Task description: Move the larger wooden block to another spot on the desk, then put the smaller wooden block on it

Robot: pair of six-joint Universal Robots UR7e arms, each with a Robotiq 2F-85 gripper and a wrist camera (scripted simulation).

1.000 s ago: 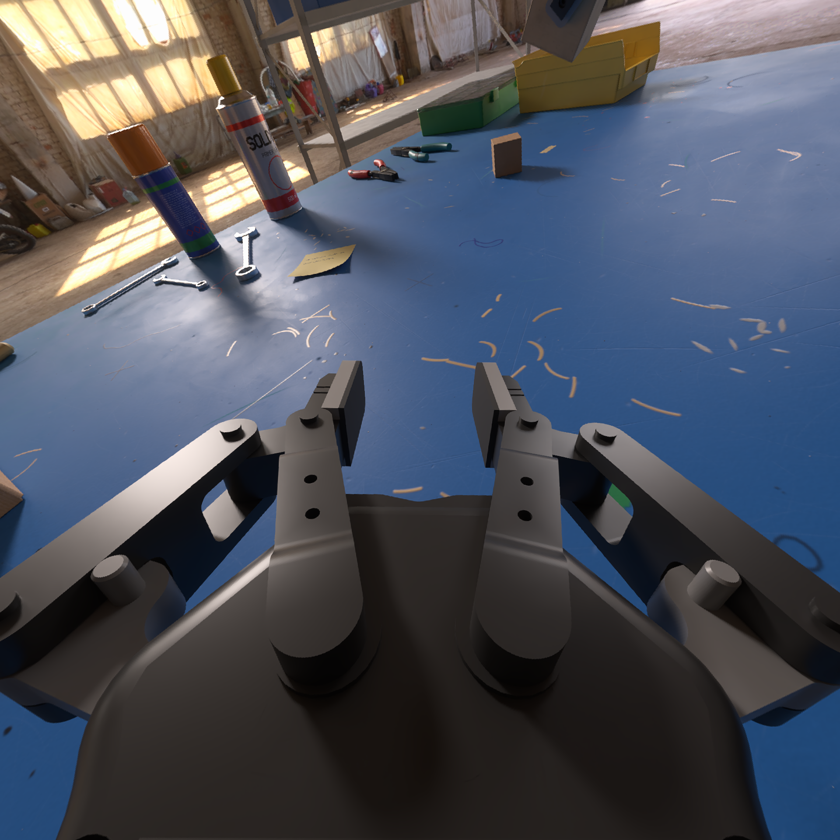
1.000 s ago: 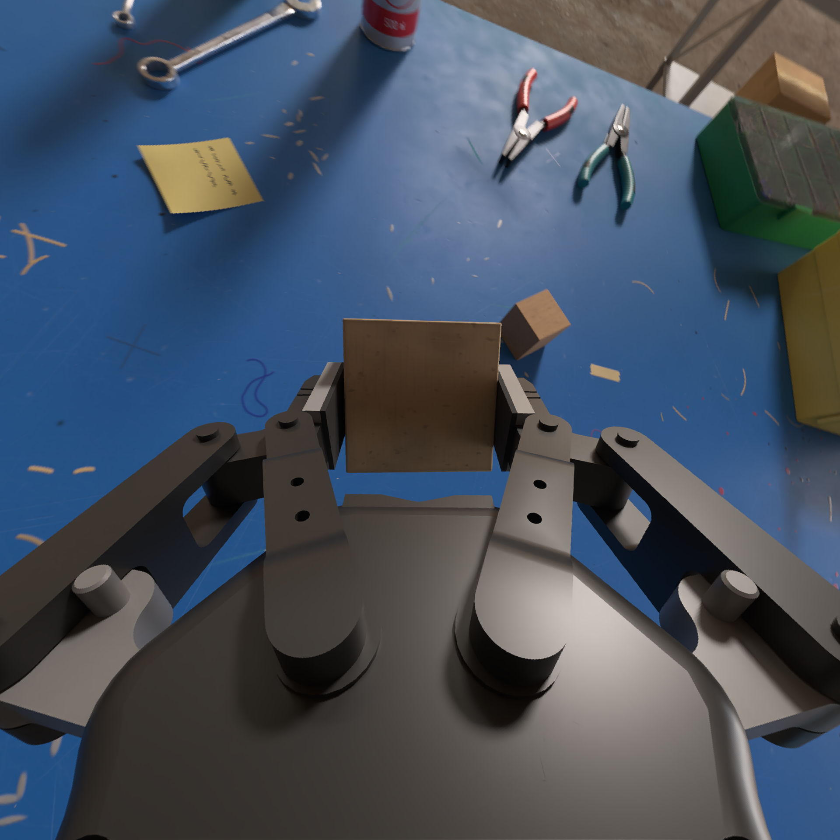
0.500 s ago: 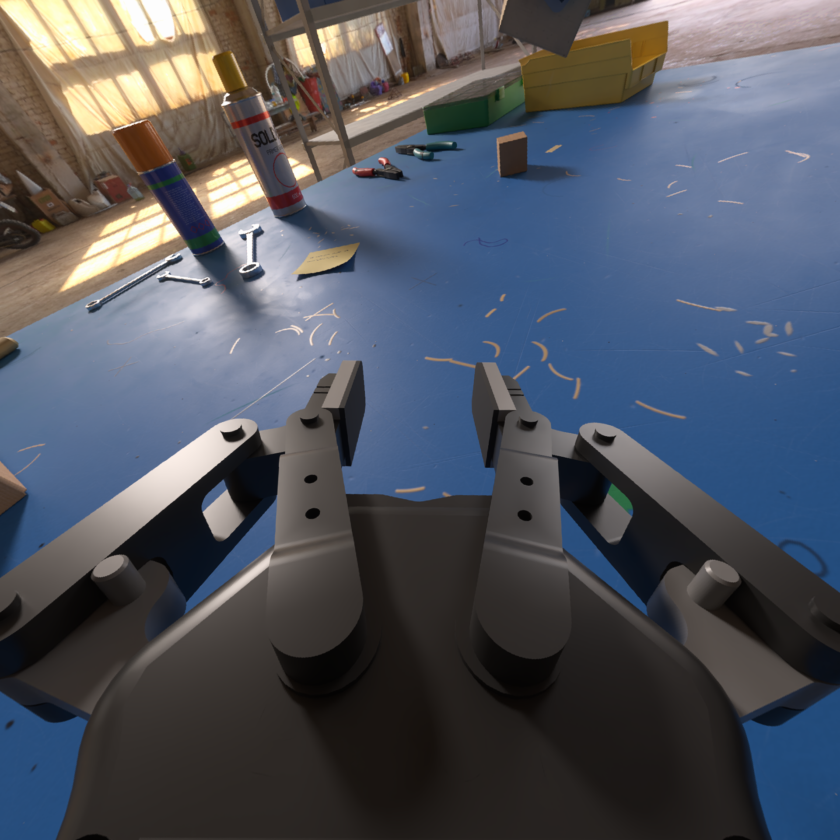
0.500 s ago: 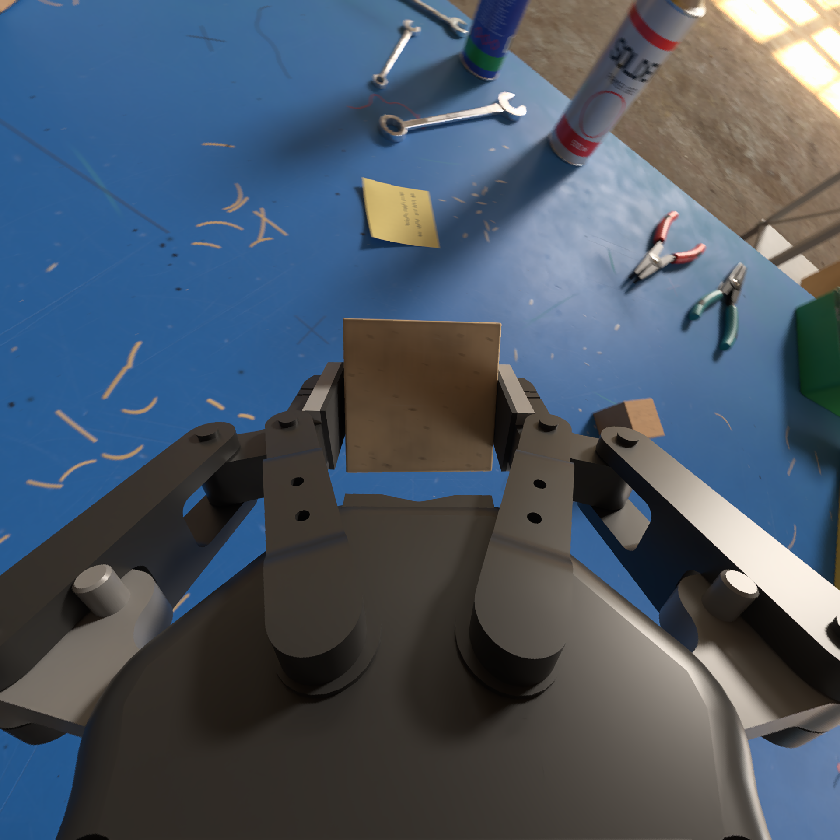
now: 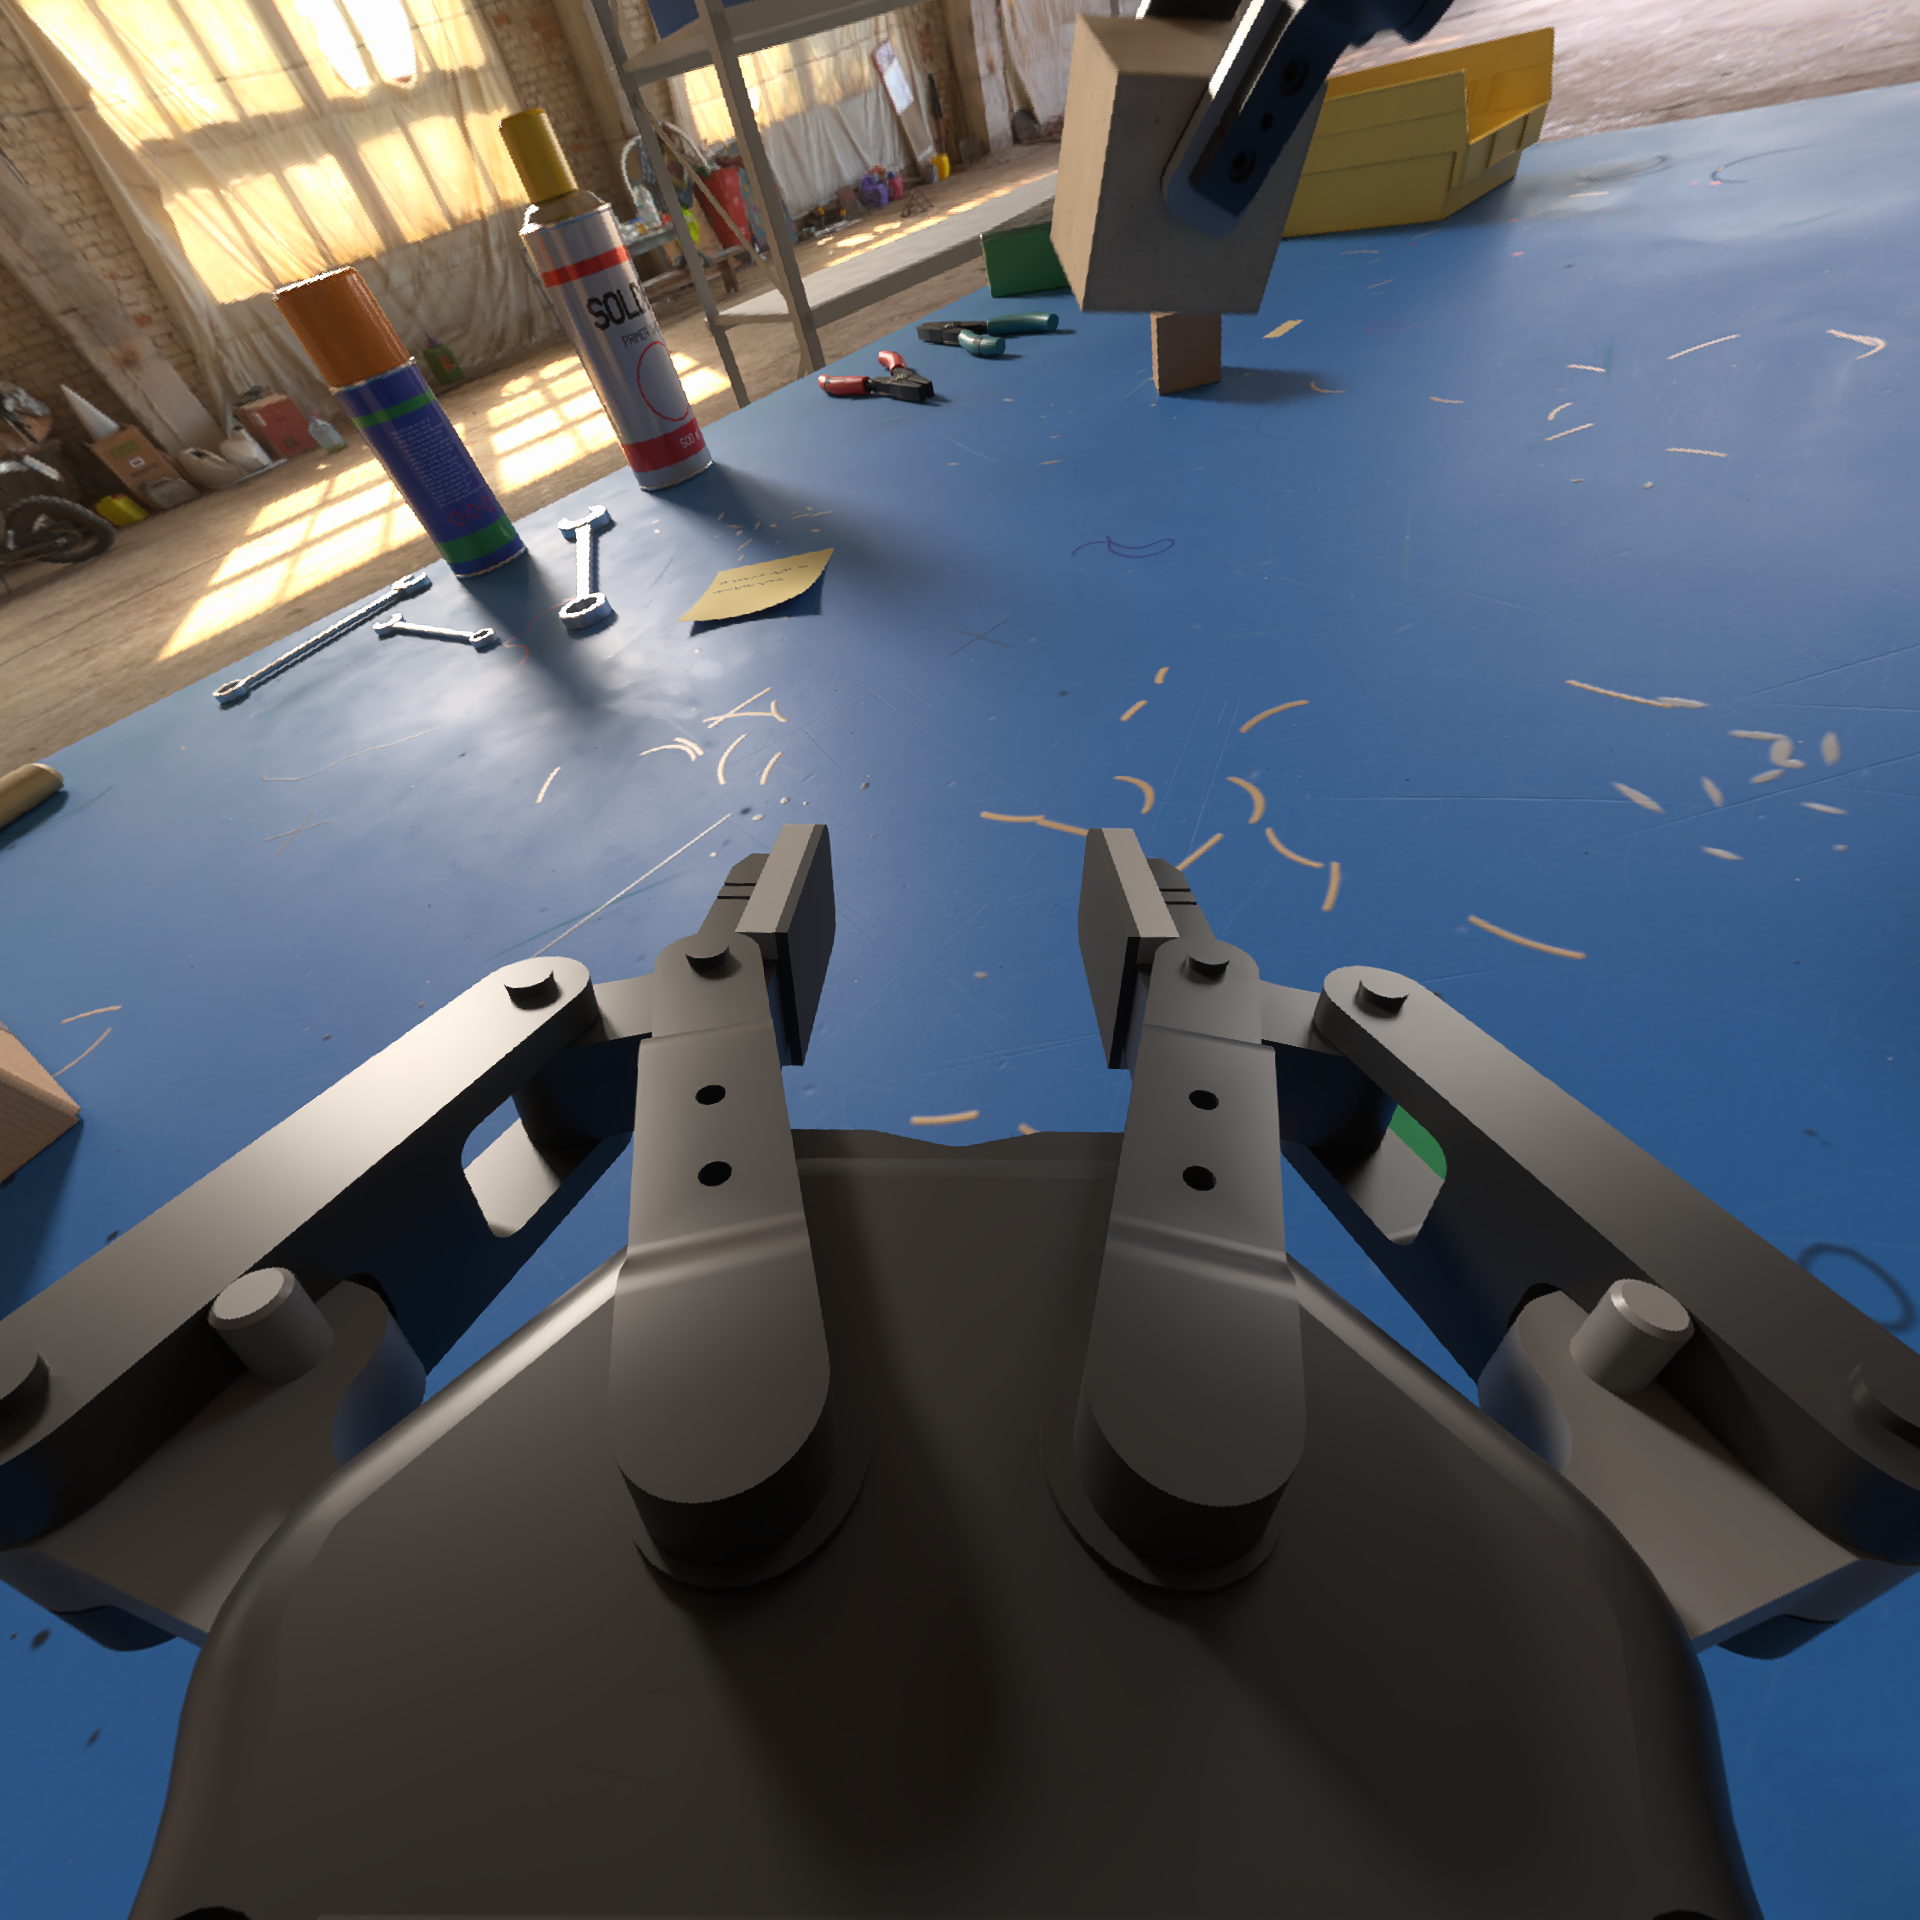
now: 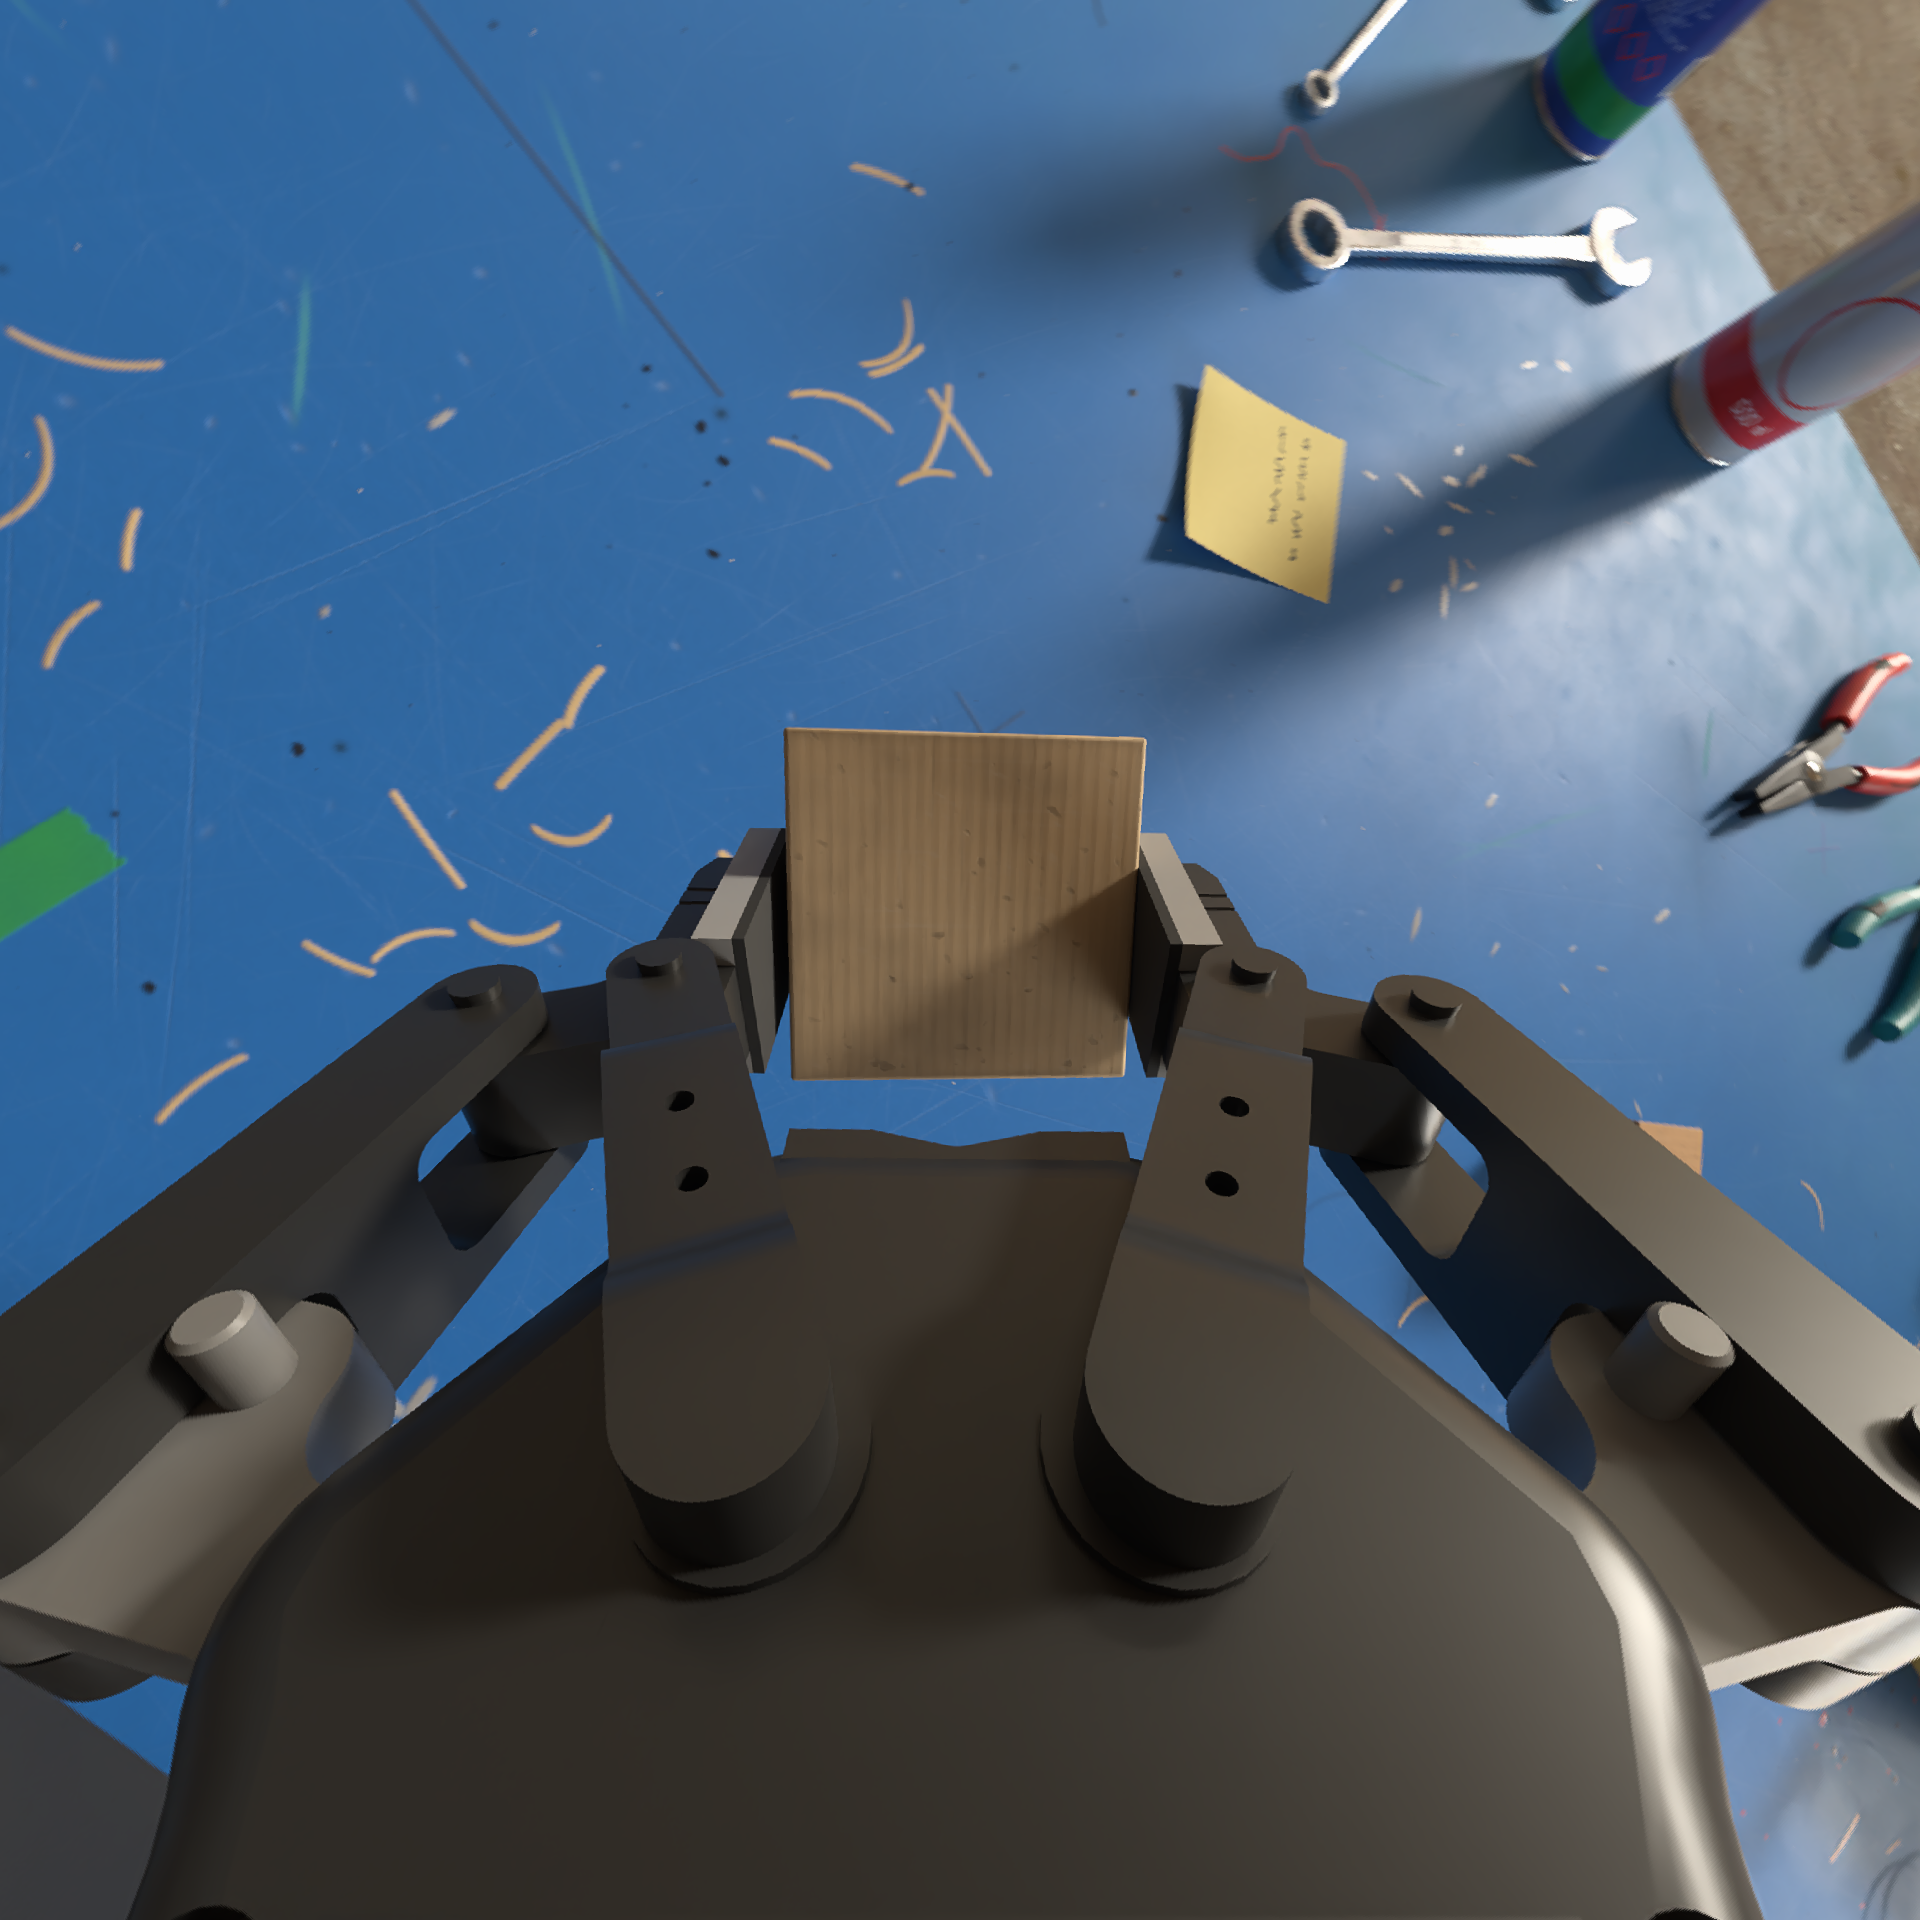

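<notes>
My right gripper [image 6: 961, 914] is shut on the larger wooden block [image 6: 961, 904] and holds it in the air above the blue desk [image 6: 520, 623]. In the left wrist view the same block [image 5: 1127, 187] hangs high at the far side, gripped by the right gripper's fingers [image 5: 1247, 114]. The smaller wooden block [image 5: 1184, 353] stands on the desk below and behind it; in the right wrist view only its corner [image 6: 1675, 1143] shows behind the right linkage. My left gripper [image 5: 956, 914] is open and empty, low over the desk.
Two spray cans [image 5: 400, 426] [image 5: 613, 312], wrenches [image 5: 582, 566], a yellow note [image 5: 764, 587], red pliers [image 5: 878, 384] and teal pliers [image 5: 987, 332] lie at the far left. Yellow bin [image 5: 1413, 135] and green bin [image 5: 1023, 260] stand at the back. A green tape strip [image 6: 47, 868] and wood shavings lie on the desk.
My right gripper has carried the larger block leftward across the desk, away from the smaller block. It has come further into the left wrist view. My left gripper has stayed open and nearly still.
</notes>
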